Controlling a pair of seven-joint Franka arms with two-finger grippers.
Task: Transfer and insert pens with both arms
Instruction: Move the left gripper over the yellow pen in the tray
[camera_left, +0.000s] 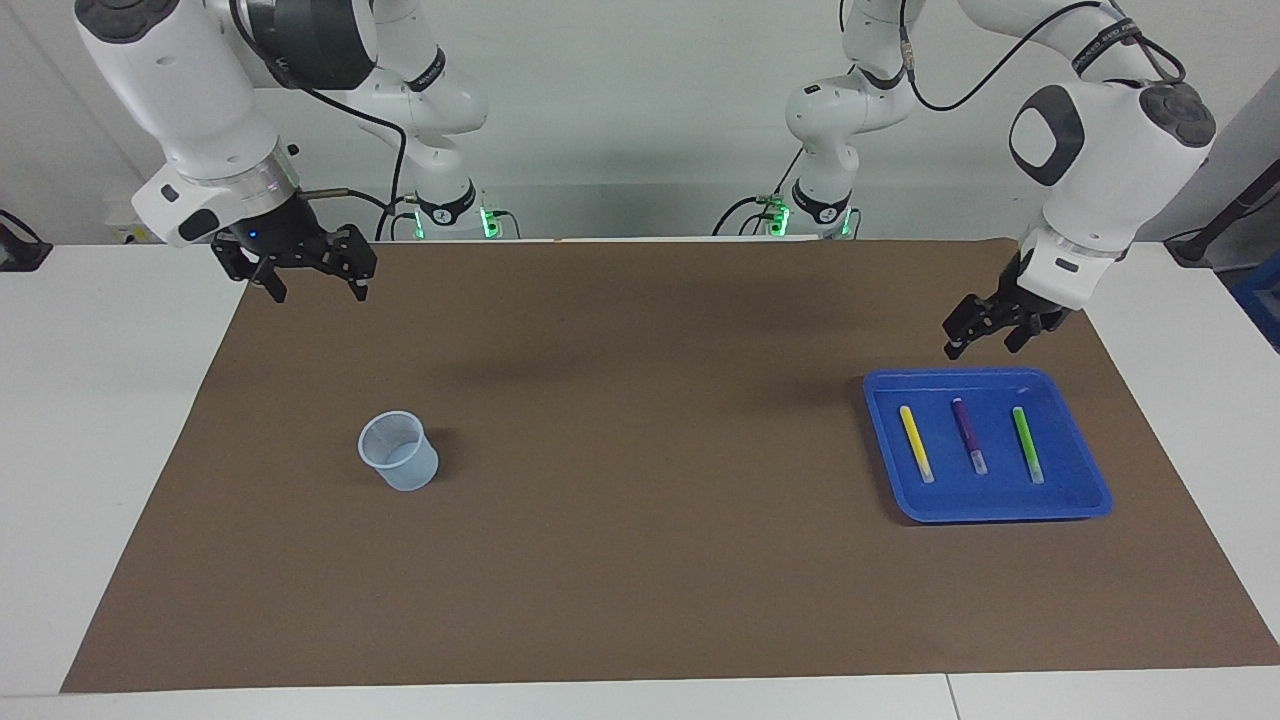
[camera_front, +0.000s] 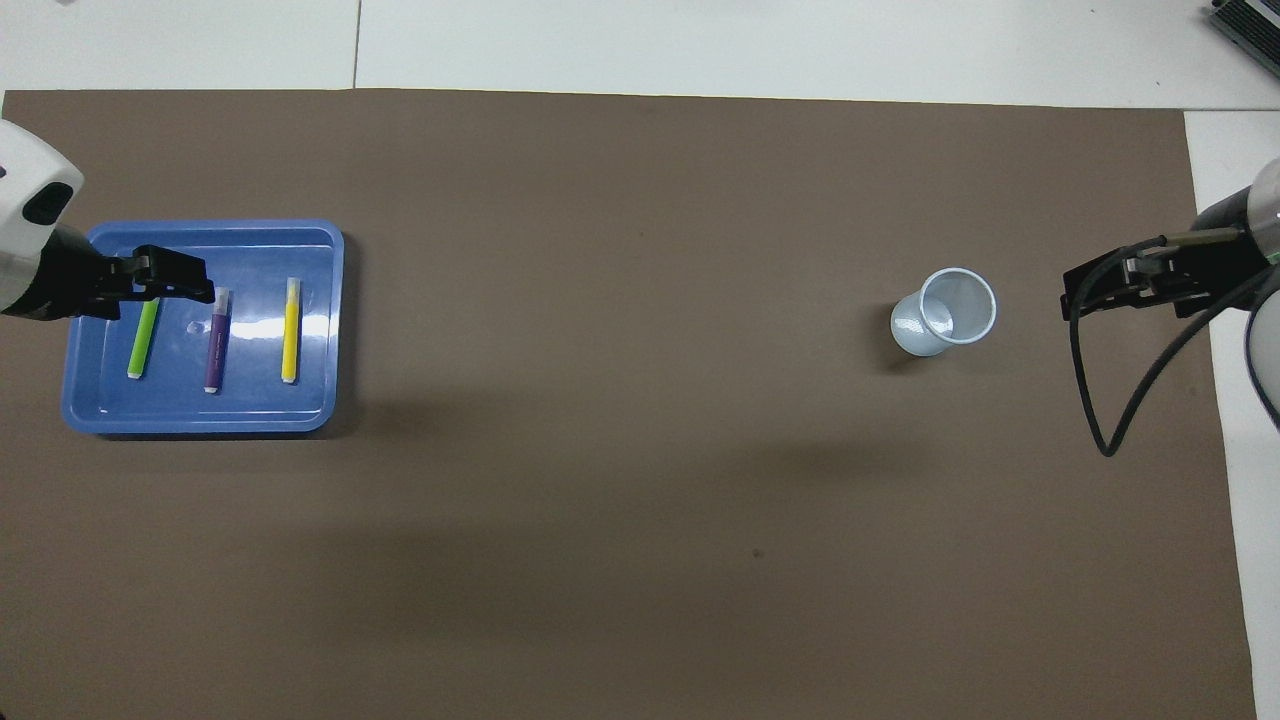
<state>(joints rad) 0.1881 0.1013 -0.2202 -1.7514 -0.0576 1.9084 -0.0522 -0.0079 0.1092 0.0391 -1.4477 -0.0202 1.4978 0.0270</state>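
Three pens lie side by side in a blue tray (camera_left: 1095, 500) at the left arm's end of the table: yellow (camera_left: 916, 443), purple (camera_left: 968, 435) and green (camera_left: 1027, 444). Their pale ends point away from the robots. The overhead view shows them too: green (camera_front: 143, 342), purple (camera_front: 215, 345), yellow (camera_front: 291, 335). My left gripper (camera_left: 982, 348) is open and empty, raised over the tray and clear of the pens; in the overhead view (camera_front: 188, 283) it covers the green pen's end. My right gripper (camera_left: 318, 292) is open and empty, raised over the mat's edge at the right arm's end.
A pale translucent cup (camera_left: 398, 451) stands upright on the brown mat (camera_left: 640, 560) toward the right arm's end; it also shows in the overhead view (camera_front: 945, 312). A black cable (camera_front: 1085, 400) hangs from the right arm. White table borders the mat.
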